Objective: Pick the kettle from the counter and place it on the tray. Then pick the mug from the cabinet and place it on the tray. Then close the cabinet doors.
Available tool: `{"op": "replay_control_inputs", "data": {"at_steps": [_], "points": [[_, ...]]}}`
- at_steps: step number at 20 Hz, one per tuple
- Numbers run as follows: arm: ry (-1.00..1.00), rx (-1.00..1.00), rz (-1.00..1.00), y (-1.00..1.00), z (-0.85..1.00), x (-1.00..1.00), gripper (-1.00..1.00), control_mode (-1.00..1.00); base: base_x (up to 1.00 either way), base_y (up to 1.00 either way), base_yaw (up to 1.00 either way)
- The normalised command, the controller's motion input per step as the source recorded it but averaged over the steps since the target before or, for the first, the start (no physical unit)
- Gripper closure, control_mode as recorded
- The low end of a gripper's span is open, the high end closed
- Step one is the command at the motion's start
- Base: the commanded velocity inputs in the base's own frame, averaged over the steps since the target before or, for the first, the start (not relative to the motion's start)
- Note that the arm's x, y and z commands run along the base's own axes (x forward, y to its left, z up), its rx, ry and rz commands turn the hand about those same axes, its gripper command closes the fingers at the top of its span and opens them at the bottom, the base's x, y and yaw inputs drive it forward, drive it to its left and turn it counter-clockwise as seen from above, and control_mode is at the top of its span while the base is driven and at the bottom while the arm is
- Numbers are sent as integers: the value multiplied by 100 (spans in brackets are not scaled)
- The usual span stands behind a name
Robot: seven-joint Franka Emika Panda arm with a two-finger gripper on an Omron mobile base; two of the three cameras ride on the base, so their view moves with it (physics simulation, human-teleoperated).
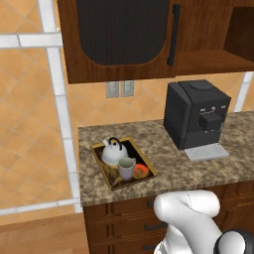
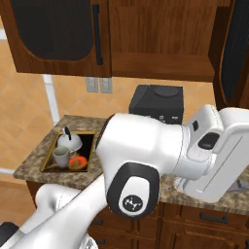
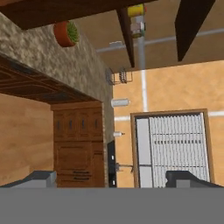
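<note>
Fingertips of my tool (image 3: pixel 113 179) rose wide apart at the bottom of the hand view, nothing between them. That view was rolled on its side: the speckled edge of the table (image 3: pixel 65 61) ran across it with dark wooden drawers (image 3: pixel 78 144) beside it, a small potted plant (image 3: pixel 66 33) near the top, and a tiled wall with a slatted window (image 3: pixel 170 148) farther off.

From the base views, my white arm (image 2: pixel 146 155) stood closest, bent in front of the table (image 1: pixel 198 171). On the table's left end lay the tray (image 1: pixel 106 174), and it held both things: the kettle (image 1: pixel 114 153) at the back, upright with its black handle arched over it, and the mug (image 1: pixel 126 168) just in front of the kettle, upright too, close enough that I could not tell whether they touched. An orange-red spot (image 1: pixel 141 170) showed on the tray floor just beside the mug.

Farther right on the table stood a black coffee machine (image 1: pixel 196 115). To its left, two grey outlets (image 1: pixel 119 89) sat on the tiled wall. Above hung the cabinet (image 1: pixel 208 44): its left door (image 1: pixel 121 32) faced forward, while the right door (image 2: pixel 237 48) stood swung out, leaving the wooden shelf (image 1: pixel 211 62) bare to view.
</note>
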Motion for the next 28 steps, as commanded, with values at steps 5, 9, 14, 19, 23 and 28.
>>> {"op": "replay_control_inputs", "data": {"at_steps": [5, 9, 14, 19, 23, 28], "points": [[6, 0, 0, -40, 5, 16, -100, -100, 0, 0, 0], [11, 0, 1, -27, 0, 43, -100, -100, 0, 0, 0], [11, 0, 9, -17, 0, 51, -100, -100, 0, 0, 0], [13, -1, 18, -13, 0, 53, -100, -100, 0, 0, 0], [16, -6, 24, 0, 0, 32, -100, -100, 0, 0, 0], [24, -4, 29, 3, 0, 37, -100, -100, 0, 0, 0]]}}
